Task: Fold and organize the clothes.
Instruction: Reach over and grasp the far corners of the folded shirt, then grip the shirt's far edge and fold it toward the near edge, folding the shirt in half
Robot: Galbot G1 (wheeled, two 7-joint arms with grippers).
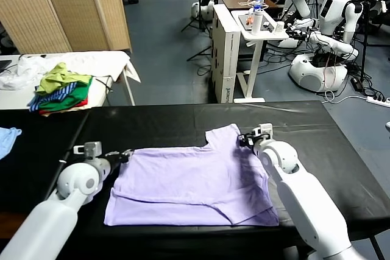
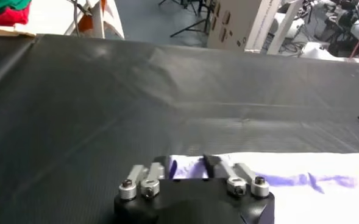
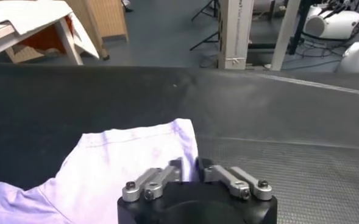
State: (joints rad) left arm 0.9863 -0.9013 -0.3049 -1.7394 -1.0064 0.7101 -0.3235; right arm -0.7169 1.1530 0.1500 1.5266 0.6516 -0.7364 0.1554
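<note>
Lavender T-shirt (image 1: 192, 181) flat on black table (image 1: 183, 120).

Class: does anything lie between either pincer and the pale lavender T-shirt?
Nothing visible. The left pincer is closing on the pale lavender T-shirt's edge, the right pincer on its sleeve hem, on the black table.

T-shirt (image 1: 195, 181) lies flat on table (image 1: 183, 120), centre front. Left gripper (image 1: 125, 155) at its far left corner, right gripper (image 1: 244, 140) at far right sleeve. Garment heap (image 1: 61, 89) on side table (image 1: 103, 62) behind left; cloth (image 1: 7, 138) at left edge.
</note>
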